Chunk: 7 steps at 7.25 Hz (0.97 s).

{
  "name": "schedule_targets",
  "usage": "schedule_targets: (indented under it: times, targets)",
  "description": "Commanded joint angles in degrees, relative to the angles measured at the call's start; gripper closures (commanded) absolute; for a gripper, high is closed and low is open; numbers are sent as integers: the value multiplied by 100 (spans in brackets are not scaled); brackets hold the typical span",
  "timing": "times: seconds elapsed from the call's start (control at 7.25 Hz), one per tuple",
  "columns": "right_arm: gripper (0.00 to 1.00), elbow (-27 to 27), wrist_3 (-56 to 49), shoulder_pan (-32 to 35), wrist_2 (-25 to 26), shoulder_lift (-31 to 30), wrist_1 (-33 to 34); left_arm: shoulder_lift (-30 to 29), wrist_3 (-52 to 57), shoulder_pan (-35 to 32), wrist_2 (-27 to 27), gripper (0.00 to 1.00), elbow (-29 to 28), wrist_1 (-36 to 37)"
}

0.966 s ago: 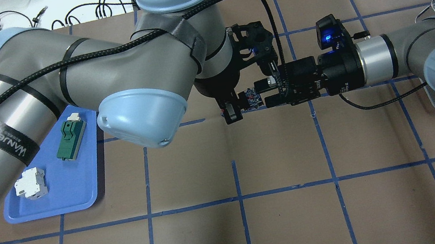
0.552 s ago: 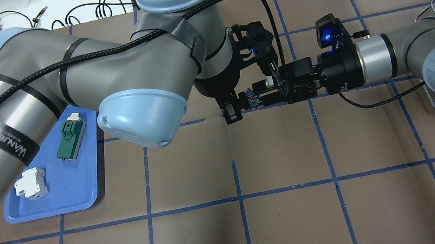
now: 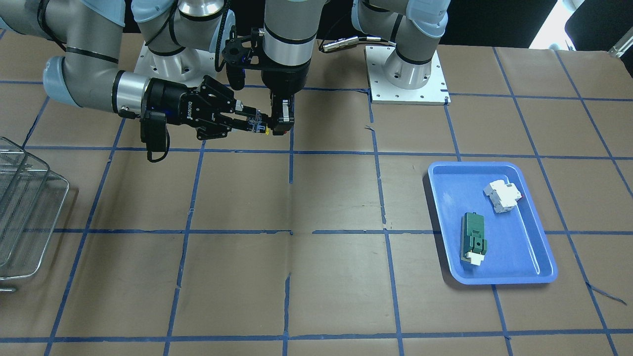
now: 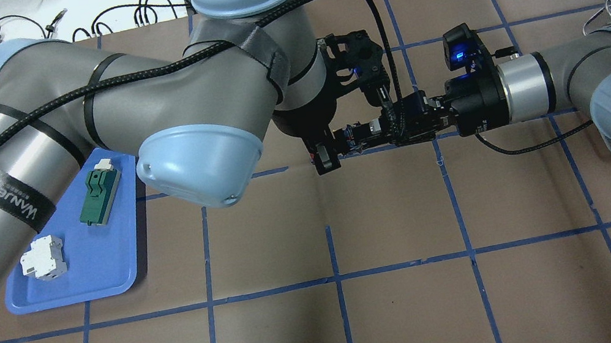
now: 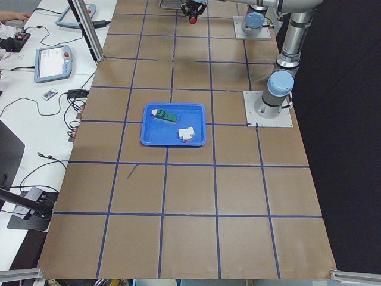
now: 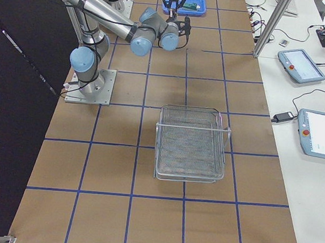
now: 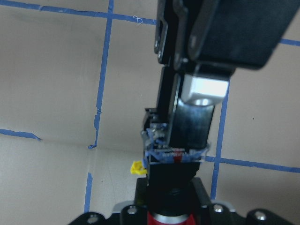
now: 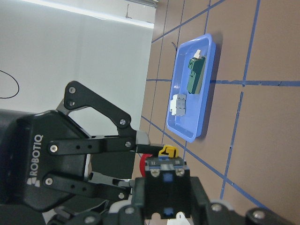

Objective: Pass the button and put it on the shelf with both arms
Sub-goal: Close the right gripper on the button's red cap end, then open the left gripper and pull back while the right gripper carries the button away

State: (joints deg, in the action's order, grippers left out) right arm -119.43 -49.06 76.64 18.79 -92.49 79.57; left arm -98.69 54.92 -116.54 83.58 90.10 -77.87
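The button (image 4: 348, 142) hangs above the table between both grippers, red cap toward the left gripper. My left gripper (image 4: 329, 152) points down and is shut on its cap end (image 3: 279, 130). My right gripper (image 4: 360, 136) reaches in level from the right and is shut on the blue-white contact block (image 8: 166, 185). In the left wrist view a right finger (image 7: 194, 117) lies against the block (image 7: 174, 154). The wire-mesh shelf (image 6: 192, 141) stands at the table's right end, also seen in the front-facing view (image 3: 22, 212).
A blue tray (image 4: 109, 260) at the left holds a green module (image 4: 99, 197) and a white breaker (image 4: 42, 258). The left arm's elbow (image 4: 199, 164) hangs over the tray's right side. Blue tape lines grid the brown table.
My right gripper has moved left toward the left gripper and its fingers have closed from wide apart onto the button's contact block. The left arm has not moved.
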Motion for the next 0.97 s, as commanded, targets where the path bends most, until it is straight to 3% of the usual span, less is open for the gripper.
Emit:
schedule_targets:
  times: [0.0, 0.41, 0.83]
  targets:
    - [85, 33, 28, 0, 10, -6, 6, -1, -391, 0, -35, 1, 8, -9]
    - [83, 147, 63, -26, 124, -14, 93, 16, -544, 0, -26, 0, -1, -9]
    - [83, 1251, 976, -114, 2315, -6, 288, 332, -570, 183, 9, 0, 25, -262]
